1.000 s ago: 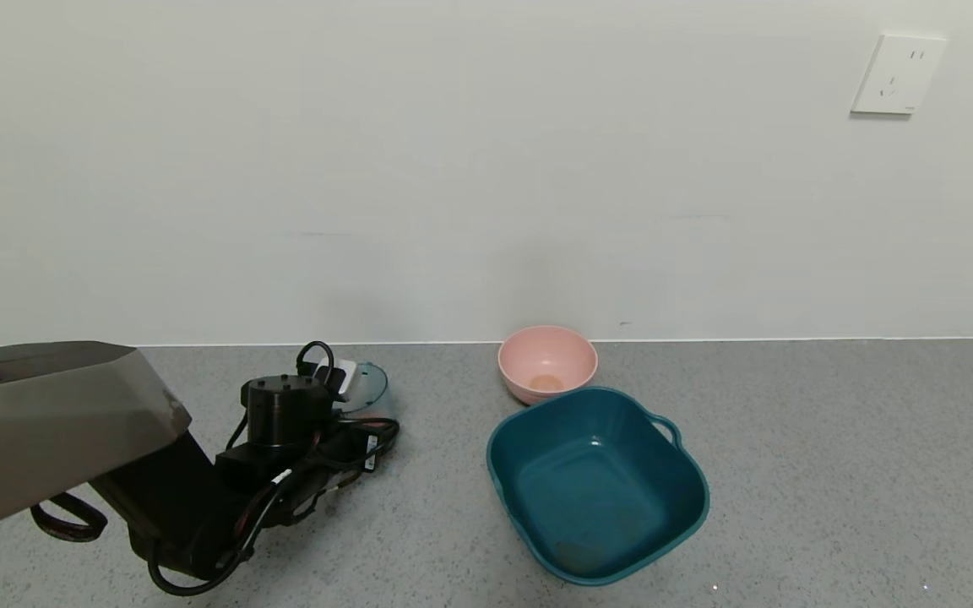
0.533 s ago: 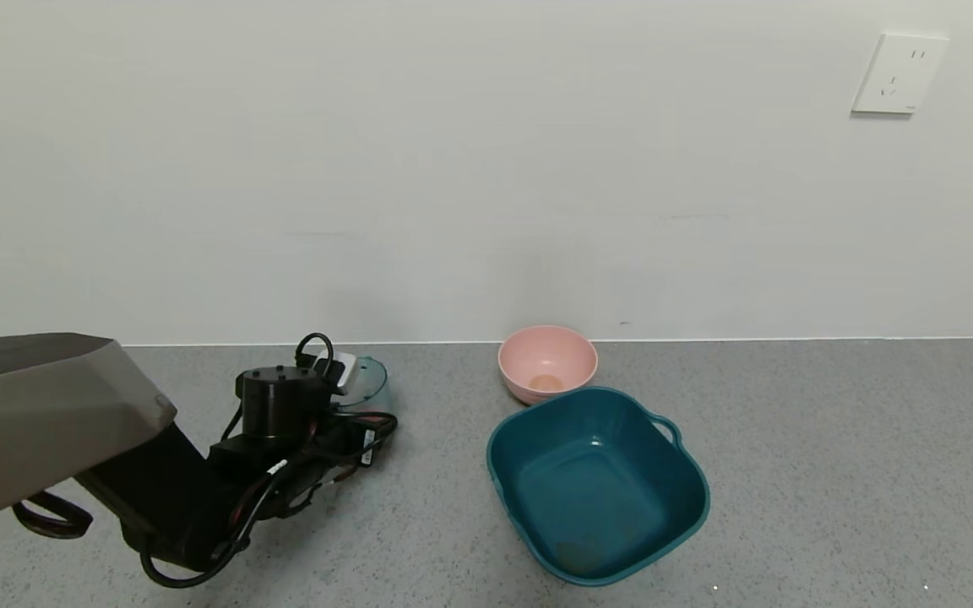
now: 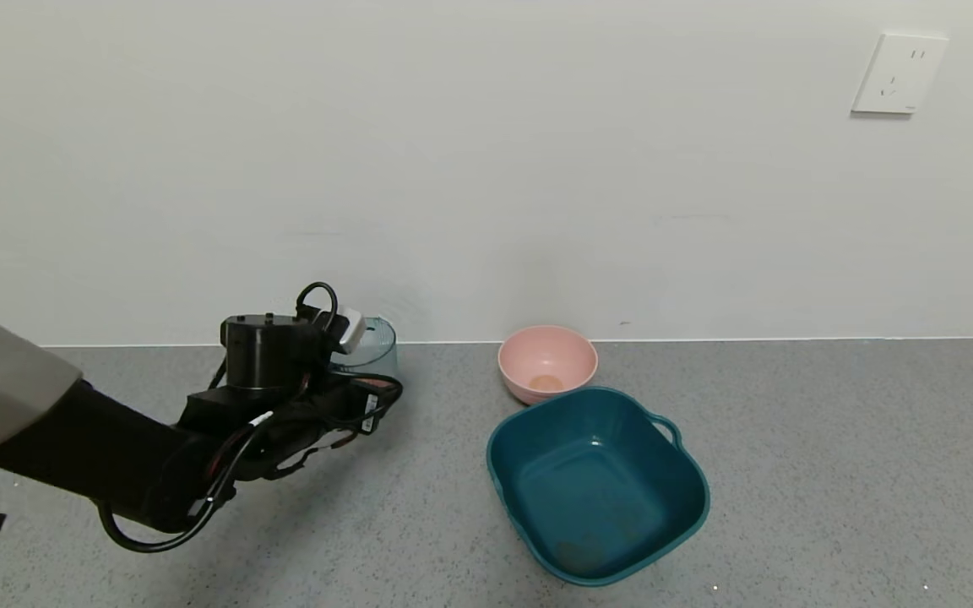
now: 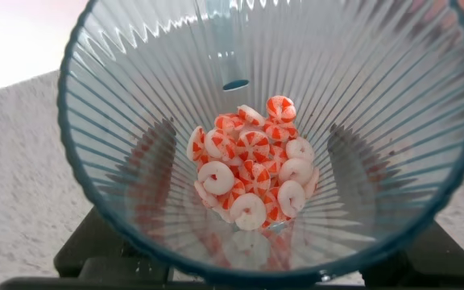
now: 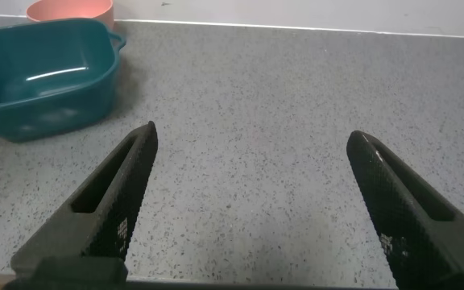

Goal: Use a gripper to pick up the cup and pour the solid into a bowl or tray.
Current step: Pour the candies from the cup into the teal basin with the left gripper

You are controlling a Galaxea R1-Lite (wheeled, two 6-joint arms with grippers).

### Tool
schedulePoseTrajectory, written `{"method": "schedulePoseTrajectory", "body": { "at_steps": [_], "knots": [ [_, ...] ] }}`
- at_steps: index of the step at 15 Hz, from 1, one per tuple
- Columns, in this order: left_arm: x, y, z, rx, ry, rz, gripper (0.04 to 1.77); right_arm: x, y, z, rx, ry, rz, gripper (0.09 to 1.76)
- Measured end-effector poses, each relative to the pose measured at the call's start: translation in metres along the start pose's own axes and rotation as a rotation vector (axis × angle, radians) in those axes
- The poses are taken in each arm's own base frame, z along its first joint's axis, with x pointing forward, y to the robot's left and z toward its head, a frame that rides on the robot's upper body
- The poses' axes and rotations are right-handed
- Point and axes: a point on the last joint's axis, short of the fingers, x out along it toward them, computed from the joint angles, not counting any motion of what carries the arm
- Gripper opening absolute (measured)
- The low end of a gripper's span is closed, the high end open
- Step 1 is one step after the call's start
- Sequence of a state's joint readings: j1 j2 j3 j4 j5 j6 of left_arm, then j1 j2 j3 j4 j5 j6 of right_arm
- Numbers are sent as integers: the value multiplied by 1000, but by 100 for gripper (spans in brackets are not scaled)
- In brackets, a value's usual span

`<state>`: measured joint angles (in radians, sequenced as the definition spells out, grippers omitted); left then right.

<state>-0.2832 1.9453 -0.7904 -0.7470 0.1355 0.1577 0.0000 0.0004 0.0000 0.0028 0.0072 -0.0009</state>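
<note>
Translucent blue-grey ribbed plastic cup [image 3: 371,348], holding white and orange-red discs [image 4: 252,181], is pinched by the left gripper's [image 3: 343,397] fingers at far left of the counter [image 3: 833,456]. Tilting early would scatter discs short of the dark teal squarish tub [image 3: 596,481]. Right gripper [image 5: 252,201] idles, fingers spread.

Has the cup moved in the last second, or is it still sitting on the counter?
Yes. The cup, held in the left hand, has risen: its rim now overlaps the wall edge behind, while the pink bowl is unmoved.
</note>
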Motion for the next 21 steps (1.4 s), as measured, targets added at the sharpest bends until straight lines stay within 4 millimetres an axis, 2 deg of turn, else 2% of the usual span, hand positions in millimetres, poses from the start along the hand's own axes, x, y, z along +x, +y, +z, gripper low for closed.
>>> {"method": "schedulePoseTrajectory", "body": {
  "at_steps": [5, 9, 14, 21],
  "knots": [
    [-29, -27, 39, 111, -61, -7, 129, 0, 0, 0, 0, 0, 0, 171],
    [-45, -54, 58, 264, -120, 25, 129, 0, 0, 0, 0, 0, 0, 171],
    [-58, -90, 66, 450, -110, 25, 129, 0, 0, 0, 0, 0, 0, 171],
    [-69, -124, 80, 711, -77, 59, 129, 0, 0, 0, 0, 0, 0, 171]
  ]
}}
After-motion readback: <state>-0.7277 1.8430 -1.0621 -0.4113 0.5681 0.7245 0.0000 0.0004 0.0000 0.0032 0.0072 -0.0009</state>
